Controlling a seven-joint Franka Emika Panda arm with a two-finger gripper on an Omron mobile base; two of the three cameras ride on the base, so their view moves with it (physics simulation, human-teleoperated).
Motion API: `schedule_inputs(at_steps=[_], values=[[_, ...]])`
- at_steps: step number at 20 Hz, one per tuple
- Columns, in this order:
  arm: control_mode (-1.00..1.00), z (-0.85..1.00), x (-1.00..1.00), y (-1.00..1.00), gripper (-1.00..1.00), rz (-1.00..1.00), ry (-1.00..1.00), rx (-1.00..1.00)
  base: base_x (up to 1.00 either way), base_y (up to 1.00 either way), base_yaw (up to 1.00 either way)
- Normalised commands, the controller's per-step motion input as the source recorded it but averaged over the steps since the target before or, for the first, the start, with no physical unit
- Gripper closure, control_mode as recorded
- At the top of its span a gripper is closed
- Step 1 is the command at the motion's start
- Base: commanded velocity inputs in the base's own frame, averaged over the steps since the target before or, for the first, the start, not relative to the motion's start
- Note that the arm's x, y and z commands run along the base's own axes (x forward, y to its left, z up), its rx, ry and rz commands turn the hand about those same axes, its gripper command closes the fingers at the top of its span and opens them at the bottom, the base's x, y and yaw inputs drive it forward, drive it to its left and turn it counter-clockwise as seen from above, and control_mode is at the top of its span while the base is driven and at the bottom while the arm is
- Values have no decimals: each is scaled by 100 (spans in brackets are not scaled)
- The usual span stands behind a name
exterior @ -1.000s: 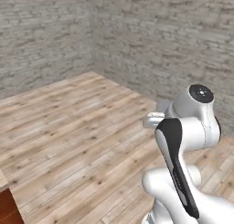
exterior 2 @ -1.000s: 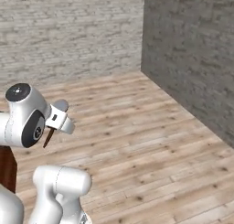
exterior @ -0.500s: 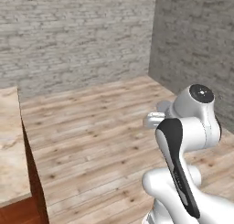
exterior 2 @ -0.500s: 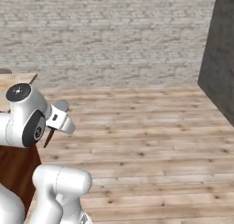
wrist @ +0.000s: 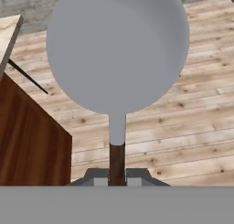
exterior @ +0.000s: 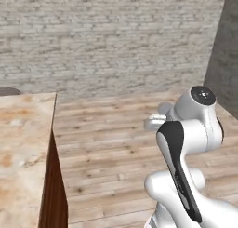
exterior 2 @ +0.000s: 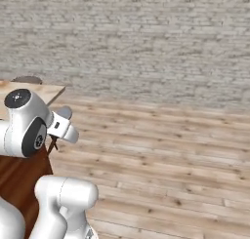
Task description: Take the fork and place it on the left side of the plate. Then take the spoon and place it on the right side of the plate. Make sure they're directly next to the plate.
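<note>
The spoon (wrist: 118, 49) looms close in the hand view, its round grey bowl up and its thin dark handle running down between the fingertips. My gripper (wrist: 117, 177) is shut on that handle. In the left base view the hand (exterior: 157, 120) is tucked in front of the arm's upper joint, over the wooden floor to the right of the counter (exterior: 23, 143). In the right base view the hand (exterior 2: 63, 126) sits near the counter's corner (exterior 2: 46, 90). The fork and the plate are out of view.
A light stone-topped counter with dark wooden sides (wrist: 32, 141) stands to my left. A dark rounded shape (exterior 2: 27, 79) shows at its far end. Open plank floor (exterior 2: 161, 160) runs to a grey brick wall (exterior: 116, 41) ahead.
The whole picture has swept sideways as the base turned: the counter has come into view on the left and the brick wall now faces me. The arm keeps its pose, spoon still held.
</note>
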Motion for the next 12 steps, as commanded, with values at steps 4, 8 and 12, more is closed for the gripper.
schedule_inputs(at_steps=[4, 8, 12], values=[[100, 0, 0, 0, 100, 0, 0, 0, 81, -57, 33], [100, 0, 0, 0, 100, 0, 0, 0, 81, -54, 34], [100, 0, 0, 0, 100, 0, 0, 0, 81, -51, 35]])
